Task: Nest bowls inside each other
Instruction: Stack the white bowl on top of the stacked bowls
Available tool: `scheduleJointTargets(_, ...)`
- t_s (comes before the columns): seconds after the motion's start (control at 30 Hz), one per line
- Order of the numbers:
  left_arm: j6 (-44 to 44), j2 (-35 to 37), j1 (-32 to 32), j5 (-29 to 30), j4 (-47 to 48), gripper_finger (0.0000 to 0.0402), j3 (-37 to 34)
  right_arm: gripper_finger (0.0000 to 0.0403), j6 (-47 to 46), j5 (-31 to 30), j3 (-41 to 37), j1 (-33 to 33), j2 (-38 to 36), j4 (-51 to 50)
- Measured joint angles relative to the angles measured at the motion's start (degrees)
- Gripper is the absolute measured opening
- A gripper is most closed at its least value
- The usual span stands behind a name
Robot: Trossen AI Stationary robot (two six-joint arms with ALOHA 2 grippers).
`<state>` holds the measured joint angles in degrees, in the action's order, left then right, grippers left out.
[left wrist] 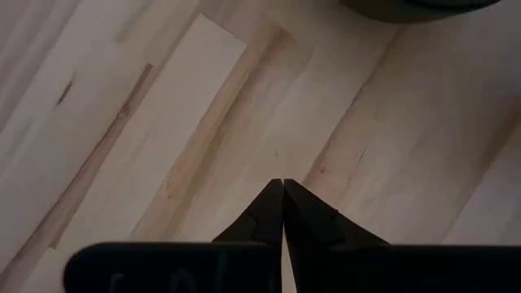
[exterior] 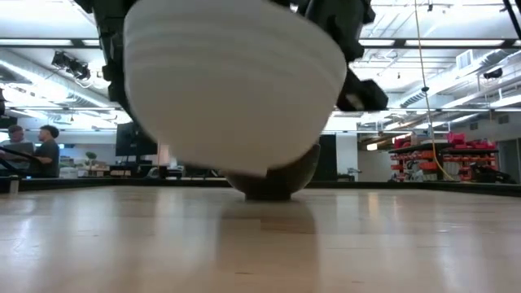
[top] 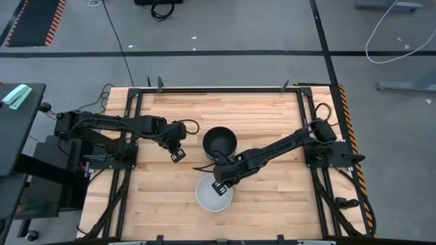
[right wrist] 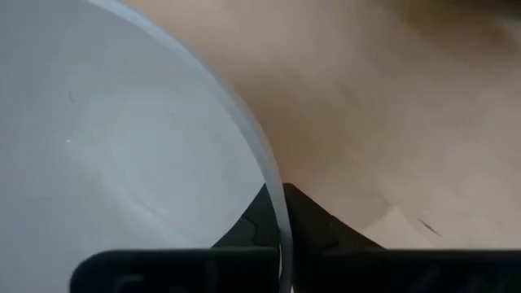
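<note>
White bowl [exterior: 232, 85] lifted, hiding right gripper [top: 220, 188]

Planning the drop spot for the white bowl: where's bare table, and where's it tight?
Bare wood: the far strip of the table beyond the black bowl, and the near corners either side of the white bowl. Crowded: mid-table, where the right gripper pinches the white bowl's rim beside the black bowl, with the shut left gripper close by.
</note>
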<state>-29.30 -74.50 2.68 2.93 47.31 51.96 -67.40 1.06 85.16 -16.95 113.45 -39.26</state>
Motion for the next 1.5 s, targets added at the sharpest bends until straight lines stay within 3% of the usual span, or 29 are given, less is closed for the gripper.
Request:
scheduleJointTargets(0.33, 0.37, 0.0, 0.15, 2.65, -0.28, 0.0029, 0.0, 0.0004, 2.06, -7.06, 2.54, 1.78, -9.73, -11.21)
scheduleJointTargets(0.73, 0.66, 0.02, 0.15, 2.74, -1.75, 0.002, 0.0, 0.0002, 10.75, -10.06, 3.28, 13.06, -18.16, -18.82)
scheduleJointTargets(1.07, 0.57, 0.0, 0.15, 3.09, -1.75, 0.0025, 0.0, 0.0002, 18.02, -5.99, 3.45, 22.75, -17.45, -19.79)
scheduleJointTargets(1.5, 0.22, 0.01, 1.77, 3.09, -2.57, 0.0015, 0.02, 0.0002, 21.43, -2.49, 3.48, 25.17, -13.19, -19.37)
